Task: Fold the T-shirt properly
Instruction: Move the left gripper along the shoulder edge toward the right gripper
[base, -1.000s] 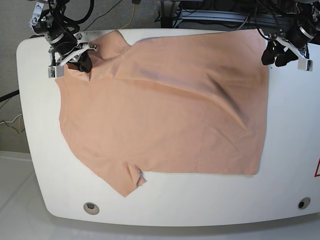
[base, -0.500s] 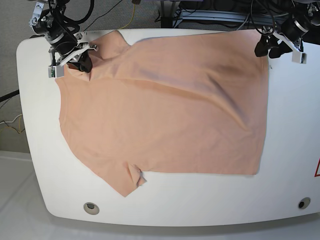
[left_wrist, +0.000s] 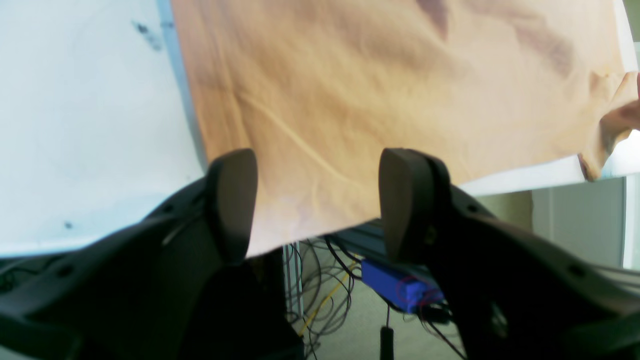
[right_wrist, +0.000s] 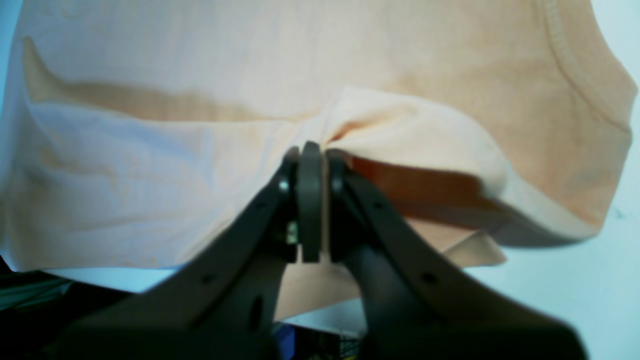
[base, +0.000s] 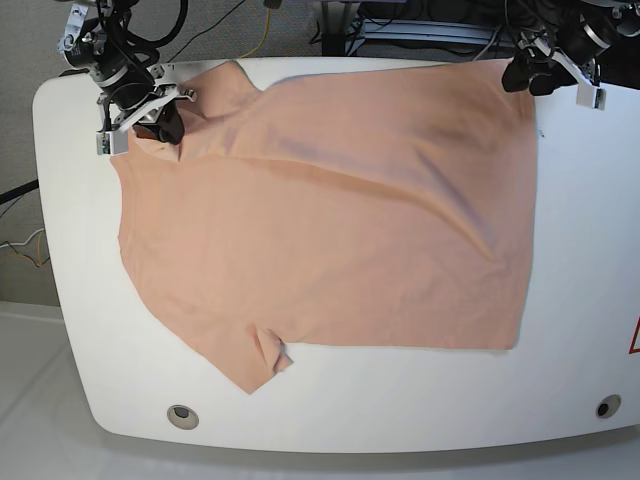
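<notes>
Since the earlier frames, the left gripper (base: 527, 76) has travelled from beside the desk's far right edge inward and toward the far rim, and now sits at the far right corner of the garment; the right gripper (base: 168, 128) has not shifted.

The plain salmon-pink short-sleeved cloth T-shirt (base: 330, 210) lies spread flat across most of the white rounded desk (base: 590, 250). Its hem runs along the right side in the base view, and one sleeve points toward the near left edge.

Left gripper (left_wrist: 317, 200): jaws are spread wide. The hem corner of the T-shirt (left_wrist: 380, 90) lies between and beyond the dark fingers (left_wrist: 235, 195), with no cloth pinched. Cables (left_wrist: 320, 280) and a blue box (left_wrist: 400, 285) hang below the desk rim.

Right gripper (right_wrist: 310, 165): jaws are pressed together on a raised fold of the T-shirt (right_wrist: 200, 100) near the ribbed collar. The pinched cloth lifts into a small ridge above the desk (right_wrist: 575, 280).
</notes>
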